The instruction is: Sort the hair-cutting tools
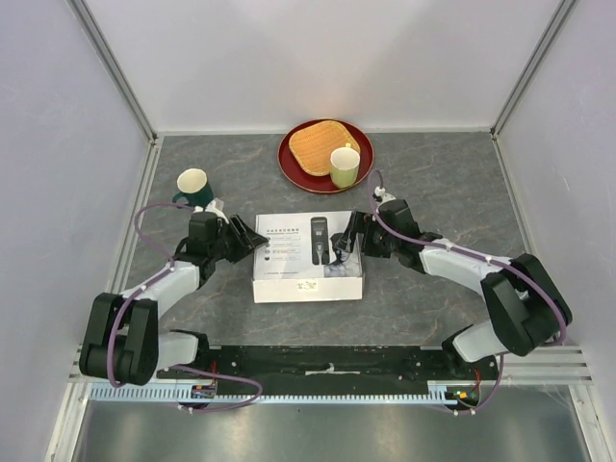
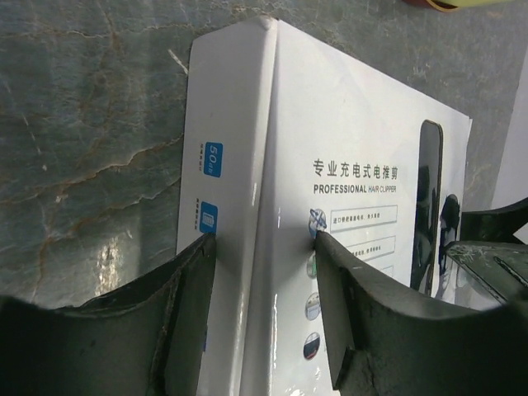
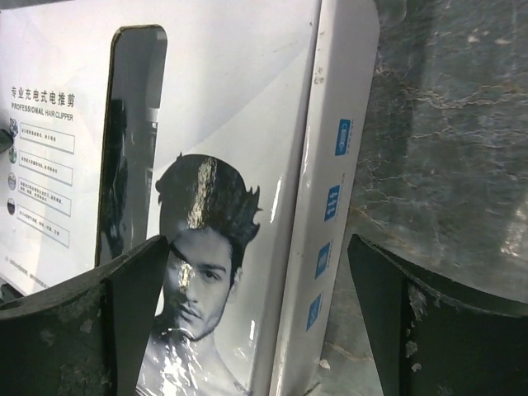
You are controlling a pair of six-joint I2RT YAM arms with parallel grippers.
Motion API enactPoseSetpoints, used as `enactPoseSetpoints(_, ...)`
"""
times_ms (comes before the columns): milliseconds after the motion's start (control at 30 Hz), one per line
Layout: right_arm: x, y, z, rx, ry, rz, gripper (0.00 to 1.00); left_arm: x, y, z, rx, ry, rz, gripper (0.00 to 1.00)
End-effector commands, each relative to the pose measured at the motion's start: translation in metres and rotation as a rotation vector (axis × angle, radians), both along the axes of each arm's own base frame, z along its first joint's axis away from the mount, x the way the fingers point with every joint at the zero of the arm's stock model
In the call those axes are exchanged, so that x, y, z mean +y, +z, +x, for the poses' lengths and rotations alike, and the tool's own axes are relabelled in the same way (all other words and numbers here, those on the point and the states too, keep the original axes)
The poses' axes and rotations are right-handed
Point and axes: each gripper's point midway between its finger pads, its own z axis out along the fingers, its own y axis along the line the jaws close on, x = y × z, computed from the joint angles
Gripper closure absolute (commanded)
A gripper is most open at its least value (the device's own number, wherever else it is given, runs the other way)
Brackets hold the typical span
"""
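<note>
The hair clipper box [image 1: 308, 255] lies closed at mid-frame, with bare table around its edges. The left gripper [image 1: 252, 239] is part open astride its left edge. The right gripper [image 1: 343, 241] stands released astride the right edge. At upper centre, a red plate [image 1: 289, 169] holds a woven mat [image 1: 318, 146] and a cup [image 1: 345, 166].

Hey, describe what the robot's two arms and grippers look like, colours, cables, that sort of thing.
Both the left arm and right arm have white link shells with chunky black joint housings. A purple cable loops along each one. The left gripper and right gripper are black; up close their fingers are broad, matte dark wedges with scuffed, dusty edges. No markings are legible.
</note>
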Motion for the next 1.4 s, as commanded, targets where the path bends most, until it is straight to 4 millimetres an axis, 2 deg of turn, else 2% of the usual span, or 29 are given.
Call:
enactPoseSetpoints(0,0.026,0.018,0.017,-0.052,0.041,0.104,0.02,-0.020,0.010,0.012,-0.053,-0.078,-0.081,0.42)
enactPoseSetpoints(167,0.038,0.029,0.032,-0.072,0.053,0.120,0.05,-0.034,0.009,0.021,-0.047,-0.140,-0.140,0.43)
enactPoseSetpoints(200,0.039,0.026,0.035,-0.068,0.055,0.118,0.05,-0.037,0.016,0.027,-0.075,-0.150,-0.152,0.44)
enactPoseSetpoints(233,0.042,0.032,0.041,-0.084,0.054,0.126,0.05,-0.041,0.018,0.028,-0.078,-0.164,-0.165,0.44)
enactPoseSetpoints(267,0.044,0.029,0.044,-0.078,0.053,0.122,0.06,-0.042,0.017,0.030,-0.070,-0.163,-0.174,0.44)
enactPoseSetpoints(333,0.047,0.035,0.053,-0.101,0.051,0.120,0.06,-0.044,0.023,0.038,-0.096,-0.163,-0.178,0.44)
enactPoseSetpoints(433,0.047,0.037,0.062,-0.113,0.040,0.100,0.06,-0.037,0.025,0.048,-0.107,-0.118,-0.143,0.45)
enactPoseSetpoints(500,0.037,0.038,0.065,-0.122,0.000,0.055,0.05,-0.031,0.030,0.049,-0.127,-0.094,-0.107,0.44)
enactPoseSetpoints(533,0.032,0.038,0.066,-0.135,-0.009,0.024,0.02,-0.021,0.025,0.050,-0.112,-0.043,-0.067,0.44)
enactPoseSetpoints(567,0.023,0.046,0.068,-0.167,-0.044,-0.001,0.02,-0.015,0.026,0.049,-0.118,-0.019,-0.042,0.42)
enactPoseSetpoints(600,0.013,0.042,0.064,-0.162,-0.061,-0.038,0.02,-0.009,0.022,0.044,-0.110,0.004,-0.019,0.41)
enactPoseSetpoints(633,0.007,0.043,0.063,-0.171,-0.072,-0.060,0.02,0.000,0.027,0.041,-0.125,0.045,0.015,0.40)
enactPoseSetpoints(667,0.000,0.053,0.061,-0.206,-0.078,-0.082,0.02,0.005,0.025,0.035,-0.122,0.058,0.035,0.38)
enactPoseSetpoints(700,-0.007,0.051,0.057,-0.208,-0.090,-0.104,0.02,0.008,0.025,0.031,-0.126,0.068,0.051,0.37)
enactPoseSetpoints(733,-0.013,0.049,0.049,-0.194,-0.086,-0.125,0.02,0.011,0.039,0.027,-0.171,0.082,0.060,0.37)
enactPoseSetpoints(767,-0.016,0.058,0.043,-0.218,-0.078,-0.120,0.02,0.012,0.032,0.017,-0.145,0.075,0.076,0.36)
enactPoseSetpoints(800,-0.021,0.050,0.034,-0.197,-0.072,-0.132,0.02,0.012,0.034,0.011,-0.152,0.072,0.082,0.36)
enactPoseSetpoints(867,-0.025,0.056,0.022,-0.208,-0.059,-0.124,0.02,0.015,0.035,-0.005,-0.141,0.072,0.093,0.36)
enactPoseSetpoints(900,-0.025,0.048,0.010,-0.176,-0.023,-0.118,0.02,0.015,0.034,-0.010,-0.136,0.075,0.101,0.36)
enactPoseSetpoints(1000,-0.029,0.042,-0.009,-0.150,0.012,-0.119,0.02,0.017,0.022,-0.033,-0.076,0.066,0.114,0.36)
enactPoseSetpoints(1100,-0.035,0.034,-0.022,-0.131,0.027,-0.127,0.02,0.017,0.015,-0.049,-0.053,0.043,0.117,0.36)
enactPoseSetpoints(1233,-0.031,0.028,-0.034,-0.093,0.053,-0.095,0.02,0.007,0.010,-0.059,-0.052,-0.029,0.092,0.36)
enactPoseSetpoints(1367,-0.015,0.013,-0.048,-0.011,0.133,-0.036,0.05,0.000,-0.001,-0.066,-0.019,-0.092,0.084,0.37)
